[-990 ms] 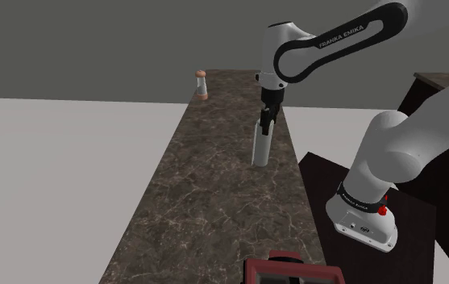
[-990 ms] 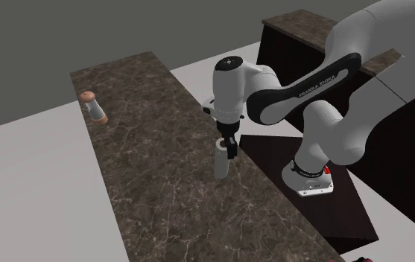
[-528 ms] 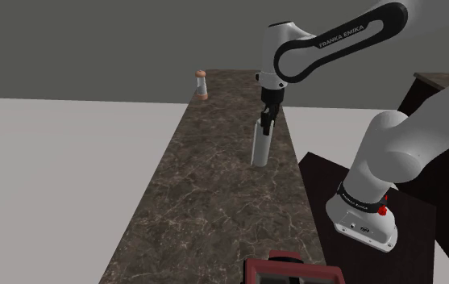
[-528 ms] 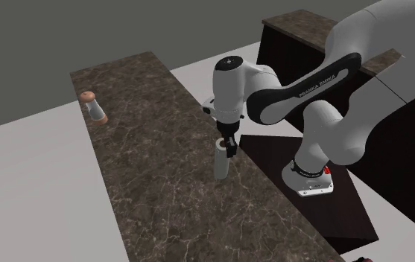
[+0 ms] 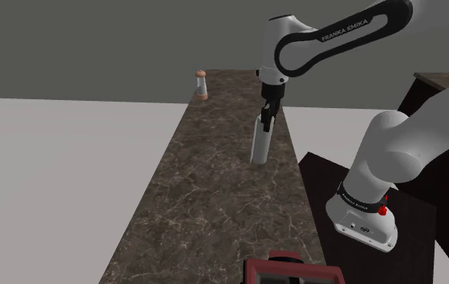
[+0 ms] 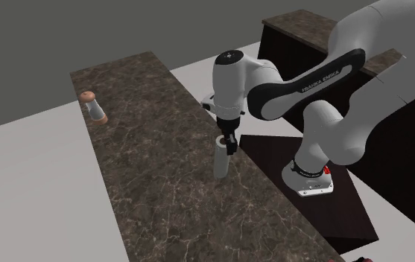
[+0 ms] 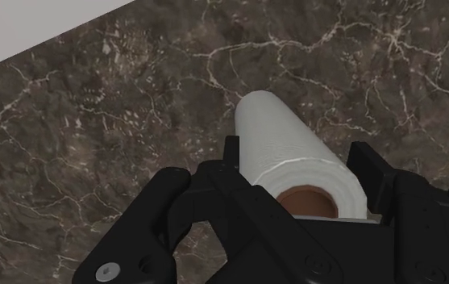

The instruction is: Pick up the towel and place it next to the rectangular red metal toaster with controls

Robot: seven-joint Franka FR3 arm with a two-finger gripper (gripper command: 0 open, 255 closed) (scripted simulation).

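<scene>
The towel is a white paper roll (image 5: 259, 146) with a brown core, standing about upright at the dark marble counter's (image 5: 206, 202) far right side. My black gripper (image 5: 268, 119) comes down onto its top and is shut on the roll's upper end. In the second exterior view the gripper (image 6: 229, 144) clasps the roll (image 6: 221, 161) the same way. From the wrist, the roll (image 7: 283, 145) sits clamped between my gripper's (image 7: 301, 182) two fingers. The red toaster (image 5: 288, 270) shows at the counter's near end, cut off by the picture's edge.
A small shaker (image 5: 202, 84) with a brown cap stands at the counter's far end, also seen as the shaker (image 6: 94, 107) at the second exterior view's left. A dark cabinet (image 6: 314, 33) and my stand (image 5: 400, 218) lie beside the counter.
The fingers went from open to shut on the roll's top. Since then the hand has risen slightly with the roll in it.
</scene>
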